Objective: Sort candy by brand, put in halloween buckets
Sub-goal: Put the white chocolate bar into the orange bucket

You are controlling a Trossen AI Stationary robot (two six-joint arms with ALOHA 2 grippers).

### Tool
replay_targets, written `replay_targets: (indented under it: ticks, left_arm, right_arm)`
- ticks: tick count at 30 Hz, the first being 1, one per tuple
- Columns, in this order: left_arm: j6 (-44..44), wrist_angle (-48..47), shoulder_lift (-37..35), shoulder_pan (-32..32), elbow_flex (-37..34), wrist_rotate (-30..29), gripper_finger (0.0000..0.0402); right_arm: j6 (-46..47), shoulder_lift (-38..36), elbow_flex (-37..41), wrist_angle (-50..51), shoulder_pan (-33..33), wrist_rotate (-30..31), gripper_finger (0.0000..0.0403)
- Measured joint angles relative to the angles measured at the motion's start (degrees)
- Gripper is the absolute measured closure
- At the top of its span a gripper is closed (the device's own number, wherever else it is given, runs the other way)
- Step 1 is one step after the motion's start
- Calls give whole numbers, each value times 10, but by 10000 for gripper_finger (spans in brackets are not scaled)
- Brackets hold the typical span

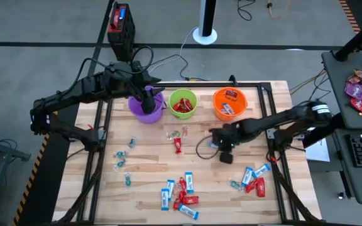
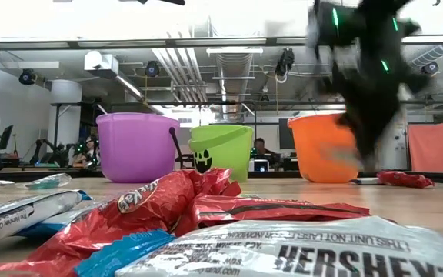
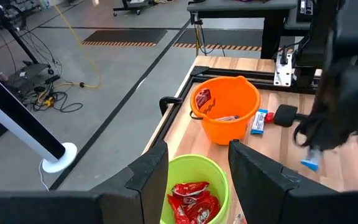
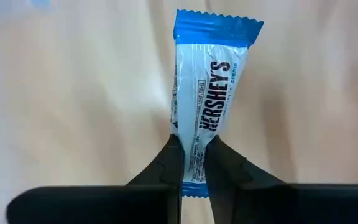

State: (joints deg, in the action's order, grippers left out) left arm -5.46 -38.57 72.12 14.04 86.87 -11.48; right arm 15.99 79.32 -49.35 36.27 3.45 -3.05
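The right tool [image 4: 194,163] is pinched nearly closed on a blue-and-white Hershey's bar [image 4: 209,99], its two dark fingers clamping the wrapper's near end while the rest of the bar lies over the pale wooden tabletop [image 4: 73,93]. In the high view this tool [image 1: 226,154] sits right of center, below the orange bucket [image 1: 229,103].

The left tool [image 1: 149,100] hangs over the purple bucket [image 1: 145,110] in the upper middle of the high view. Its fingers [image 3: 148,177] stand apart with nothing between them, and past them the left wrist view shows the lime green bucket [image 3: 188,186] holding red wrapped candies [image 3: 191,200], and the orange bucket [image 3: 225,112] holding a red piece and a blue-and-white bar.

The three buckets stand in a row along the upper edge of the tabletop: purple, green, orange from left to right. Loose candy is scattered below them: teal twisted pieces [image 1: 123,157] at lower left, a red piece [image 1: 178,145] near center, a mixed red and blue-white cluster [image 1: 181,191] at lower center, and another cluster [image 1: 253,179] at lower right.
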Motion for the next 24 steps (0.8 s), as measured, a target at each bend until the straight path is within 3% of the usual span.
replay_targets:
  ticks: [3, 8, 10, 12, 14, 18, 24]
  left_arm:
    - [7, 13, 0, 0, 0, 0, 249]
    - [15, 21, 0, 0, 19, -1, 249]
    - [15, 21, 0, 0, 35, -3, 249]
    - [12, 22, 0, 0, 50, -24, 249]
    - [4, 22, 0, 1, 61, -52, 249]
    - [-23, 21, 0, 4, 76, -110, 249]
    - [-28, 16, 0, 26, 80, -169, 249]
  right_arm:
    - [9, -20, -76, -47, -13, 24, 369]
    - [9, -13, -249, -71, -78, 240, 369]
    - [35, 0, -325, -10, -130, 271, 369]
    - [108, 20, -407, 104, -192, 251, 370]
    - [172, 46, -485, 263, -254, 187, 372]
    - [191, 104, -589, 537, -327, 68, 368]
    - [144, 117, -590, 475, -335, 11, 365]
